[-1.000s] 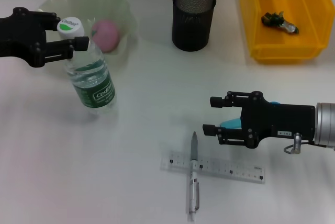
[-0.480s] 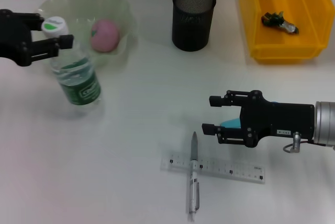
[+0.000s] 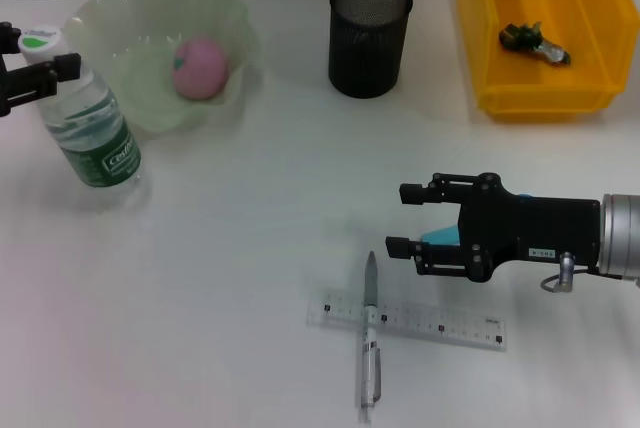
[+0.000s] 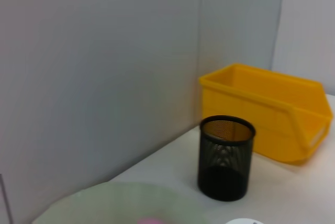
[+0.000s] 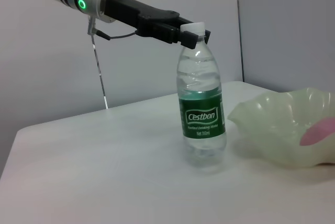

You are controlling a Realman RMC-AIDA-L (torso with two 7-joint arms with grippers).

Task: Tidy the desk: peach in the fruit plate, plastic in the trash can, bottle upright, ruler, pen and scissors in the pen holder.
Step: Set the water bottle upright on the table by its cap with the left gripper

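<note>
Clear plastic bottle with a green label stands on the desk's far left, just beside the pale green fruit plate, its white cap between the fingers of the left gripper. Right wrist view shows those fingers closed at the cap level, bottle looking upright on the white table — so the gripper appears to hold it by the neck. Step in hand looks like setting the bottle upright; doing it well means checking that the base sits flat, opening the fingers sideways without nudging the cap, then lifting straight away. Peach sits in the plate, and a wrapper lies in the yellow bin. Pen lies across the ruler, well apart from the black mesh pen holder. Right gripper hovers just beside them, fingers parted, with something teal — likely the scissors' handle — showing between them; cannot tell whether it is grasped. Head view crops the left gripper at the frame edge; right wrist view shows its full grasp; left wrist view shows only holder, bin and plate rim.
</note>
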